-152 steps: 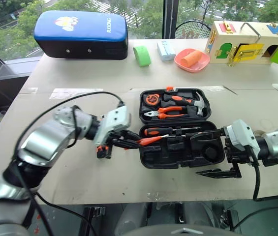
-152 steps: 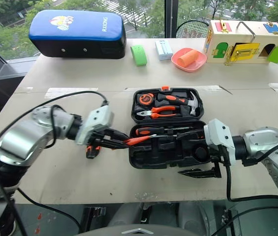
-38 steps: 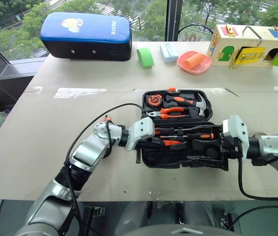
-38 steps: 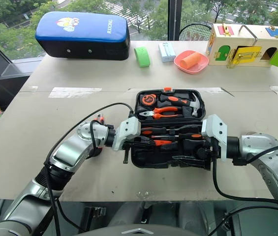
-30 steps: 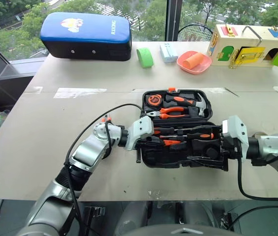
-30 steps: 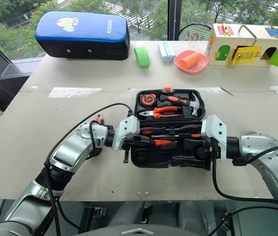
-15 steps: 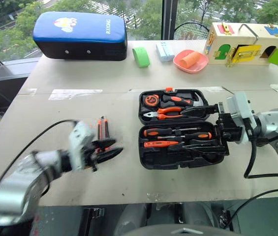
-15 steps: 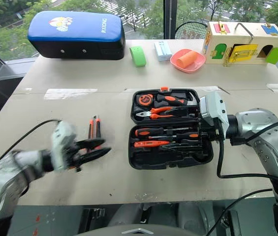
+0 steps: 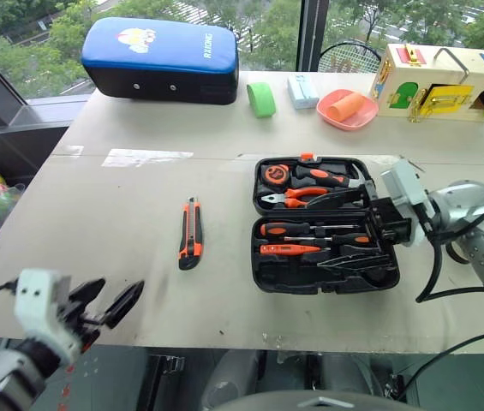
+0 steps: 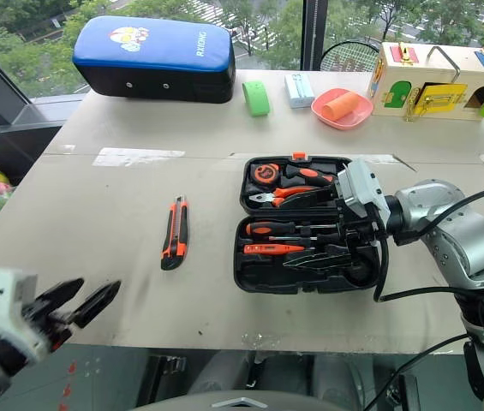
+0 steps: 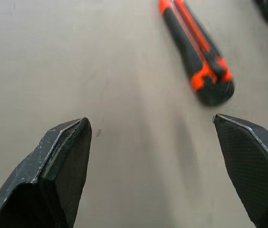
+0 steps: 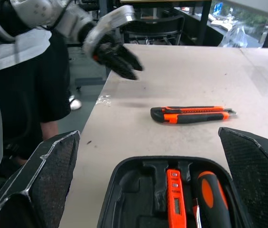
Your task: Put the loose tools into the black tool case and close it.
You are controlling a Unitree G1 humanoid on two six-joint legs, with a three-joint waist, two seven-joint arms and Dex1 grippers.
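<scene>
Utility knife (image 9: 190,232) loose on desk (image 9: 122,205), centre-left of frame, well apart from open black tool case (image 9: 325,257) at centre-right. Risk: lid closed with knife left out; left gripper (image 9: 109,304) far at lower left. Knife slim, orange-black, flat. Left jaws wide open, empty. Right gripper (image 10: 331,227) over case, jaws wide, holding nothing.
</scene>
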